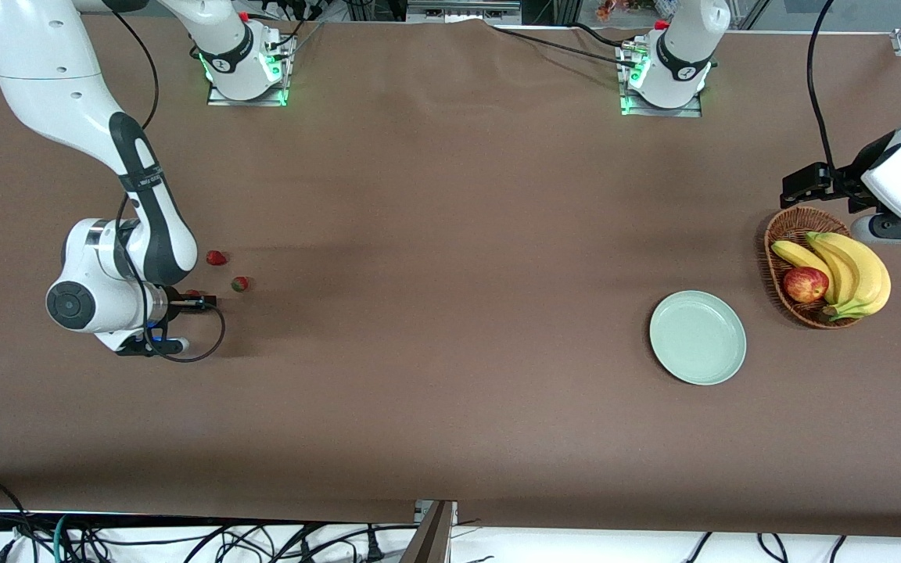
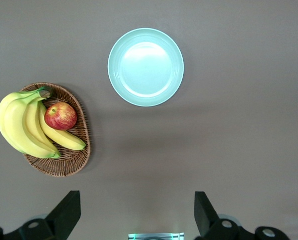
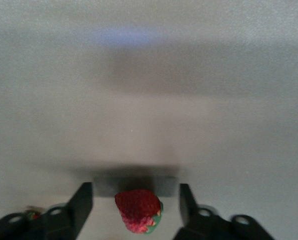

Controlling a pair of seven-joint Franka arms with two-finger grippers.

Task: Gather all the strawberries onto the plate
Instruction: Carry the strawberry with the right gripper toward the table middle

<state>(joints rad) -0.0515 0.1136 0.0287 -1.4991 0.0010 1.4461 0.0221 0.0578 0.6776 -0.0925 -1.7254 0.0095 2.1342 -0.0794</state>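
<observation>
Right wrist view: a tiny red strawberry with a green top (image 3: 138, 210) is seen between the two black fingers (image 3: 82, 205) of the right gripper (image 3: 137, 207). The fingers stand a little apart from the berry on both sides, so it is not yet squeezed or held. The berry sits on the brown table (image 1: 435, 234).

From the front view, the right gripper (image 1: 199, 301) is set low at the right arm's end of the table. Two more small red strawberries lie close by, one (image 1: 240, 284) just beside the gripper and one (image 1: 217, 257) a bit nearer the table's top edge.

The round pale mint-green plate (image 1: 698, 337) is placed well apart, toward the left arm's end, and nothing is in it. Beside it an oval brown wicker basket (image 1: 791, 234) is seen, with yellow bananas (image 1: 849, 270) and a red apple (image 1: 805, 284) in it.

The left gripper (image 2: 136, 212) is held wide open over the table near the basket, with nothing in it, and the left arm waits.

The first pick is not yet in hand. Next, the fingers need to be shut softly on the berry, then it must be lifted and carried a long way to the plate.
</observation>
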